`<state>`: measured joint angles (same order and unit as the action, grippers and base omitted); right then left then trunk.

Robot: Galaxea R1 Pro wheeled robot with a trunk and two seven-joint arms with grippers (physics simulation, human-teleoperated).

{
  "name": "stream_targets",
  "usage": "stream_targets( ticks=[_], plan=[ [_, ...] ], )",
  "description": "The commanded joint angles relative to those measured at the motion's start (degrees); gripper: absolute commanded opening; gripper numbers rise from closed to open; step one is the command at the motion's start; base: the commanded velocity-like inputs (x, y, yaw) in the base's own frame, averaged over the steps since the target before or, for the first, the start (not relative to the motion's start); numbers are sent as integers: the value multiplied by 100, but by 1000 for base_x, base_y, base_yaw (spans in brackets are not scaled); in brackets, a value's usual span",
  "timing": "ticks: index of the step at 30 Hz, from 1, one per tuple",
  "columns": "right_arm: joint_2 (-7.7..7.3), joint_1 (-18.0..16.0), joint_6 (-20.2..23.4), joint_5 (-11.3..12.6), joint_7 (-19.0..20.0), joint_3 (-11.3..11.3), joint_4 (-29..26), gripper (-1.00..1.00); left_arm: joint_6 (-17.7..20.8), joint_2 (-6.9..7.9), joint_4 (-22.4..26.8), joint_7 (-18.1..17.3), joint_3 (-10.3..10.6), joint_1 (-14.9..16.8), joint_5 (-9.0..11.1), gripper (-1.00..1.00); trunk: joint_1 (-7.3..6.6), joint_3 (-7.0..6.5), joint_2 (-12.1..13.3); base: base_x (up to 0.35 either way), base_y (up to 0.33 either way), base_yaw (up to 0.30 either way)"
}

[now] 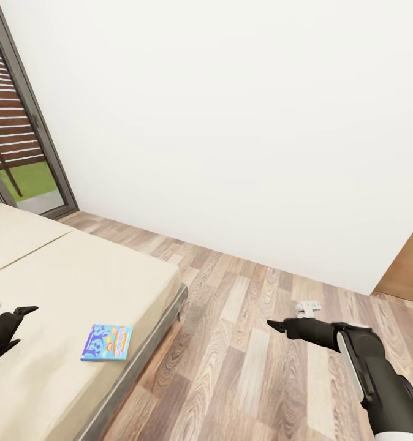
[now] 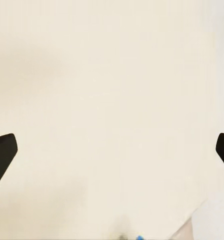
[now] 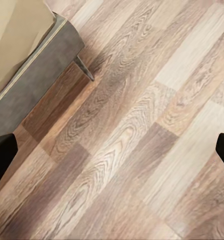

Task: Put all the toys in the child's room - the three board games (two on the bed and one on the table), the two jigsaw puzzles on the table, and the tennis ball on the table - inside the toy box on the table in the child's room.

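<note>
I have one of the task's toys in sight: a flat, rectangular board game box with a bright blue, cartoon-printed lid (image 1: 107,342), lying face-up on the beige mattress of the grey-framed bed (image 1: 90,275), close to the bed's near edge beside the wood-plank floor (image 1: 249,367).

The relation I care about is which arm is nearer. My left gripper (image 1: 24,316) hangs over the mattress, its black jaws spread apart and empty; in the left wrist view the two fingertips (image 2: 3,152) sit wide at the frame's sides over bare bedding. The box lies to that gripper's right and slightly closer to me, near but not touching. Its long axis runs roughly across the bed toward the edge, a little skewed.

My right gripper (image 1: 279,325) is out over the floor, well apart from the bed, jaws likewise released around nothing; its wrist view looks down on planks and the bed's grey corner (image 3: 37,85).

So I judge the left arm the one to use, swinging rightward to the box.
</note>
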<state>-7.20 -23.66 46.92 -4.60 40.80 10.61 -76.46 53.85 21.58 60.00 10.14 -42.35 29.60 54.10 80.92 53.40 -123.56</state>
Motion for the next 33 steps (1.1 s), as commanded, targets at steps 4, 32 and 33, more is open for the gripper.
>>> stream_targets(
  ticks=[4,32,33],
  plan=[
    [-4,108,-227,-23,58,6,14,100,107,-124,415,-70,20,-11,63,100,-1,5,-2,0,18,0],
    [6,73,582,59,2819,63,751,100,383,-2221,2911,-702,2506,-612,-12,100,-1,-1,-2,0,3,8],
    [1,57,599,58,2869,67,780,100,381,-2250,2954,-707,2602,-605,-10,100,-1,-4,-2,0,0,126]
  ],
)
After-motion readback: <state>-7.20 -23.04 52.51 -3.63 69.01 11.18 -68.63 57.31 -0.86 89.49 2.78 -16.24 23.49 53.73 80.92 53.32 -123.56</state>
